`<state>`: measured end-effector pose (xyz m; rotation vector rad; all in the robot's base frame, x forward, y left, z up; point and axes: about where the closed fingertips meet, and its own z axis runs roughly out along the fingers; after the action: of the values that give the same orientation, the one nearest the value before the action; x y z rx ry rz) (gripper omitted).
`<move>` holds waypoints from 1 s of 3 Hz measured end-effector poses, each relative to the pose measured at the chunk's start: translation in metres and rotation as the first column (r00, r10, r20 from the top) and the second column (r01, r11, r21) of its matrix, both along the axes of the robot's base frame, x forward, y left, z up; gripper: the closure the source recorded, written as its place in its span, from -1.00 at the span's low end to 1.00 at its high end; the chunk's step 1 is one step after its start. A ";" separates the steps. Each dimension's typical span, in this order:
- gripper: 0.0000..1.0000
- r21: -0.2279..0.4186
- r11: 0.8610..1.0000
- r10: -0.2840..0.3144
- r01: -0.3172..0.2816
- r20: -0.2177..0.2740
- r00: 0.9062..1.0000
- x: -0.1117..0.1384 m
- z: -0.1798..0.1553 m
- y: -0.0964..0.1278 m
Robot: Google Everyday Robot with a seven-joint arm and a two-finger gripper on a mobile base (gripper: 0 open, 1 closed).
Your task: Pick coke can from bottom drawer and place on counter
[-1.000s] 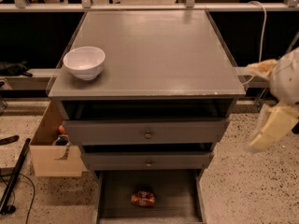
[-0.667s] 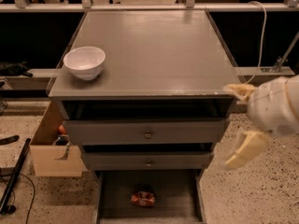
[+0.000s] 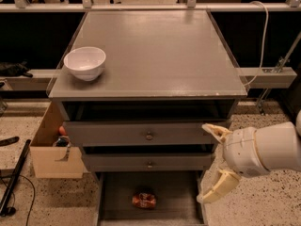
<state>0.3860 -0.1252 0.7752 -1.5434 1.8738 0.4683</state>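
The coke can (image 3: 144, 200) lies on its side in the open bottom drawer (image 3: 113, 194), near the middle of its dark floor. The counter (image 3: 150, 51) is the grey top of the cabinet. My gripper (image 3: 212, 163) reaches in from the right, in front of the cabinet's right side, level with the lower knobbed drawer. Its two cream fingers are spread apart, one up near the upper drawer front, one down by the bottom drawer's right wall. It is open and empty, above and to the right of the can.
A white bowl (image 3: 85, 63) stands on the counter's left front. Two grey drawers with round knobs (image 3: 149, 136) sit above the bottom drawer. A cardboard box (image 3: 51, 147) stands left of the cabinet. A white cable (image 3: 263, 32) hangs at the right.
My gripper has moved left and down from beside the counter's right edge to in front of the cabinet's right side, closer to the bottom drawer. The can and bowl have not moved.
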 end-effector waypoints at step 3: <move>-1.00 0.076 0.997 0.009 -0.002 -0.083 0.997 0.030 -0.166 0.025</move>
<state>0.4161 -0.1003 0.6096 -1.5000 1.8923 0.6083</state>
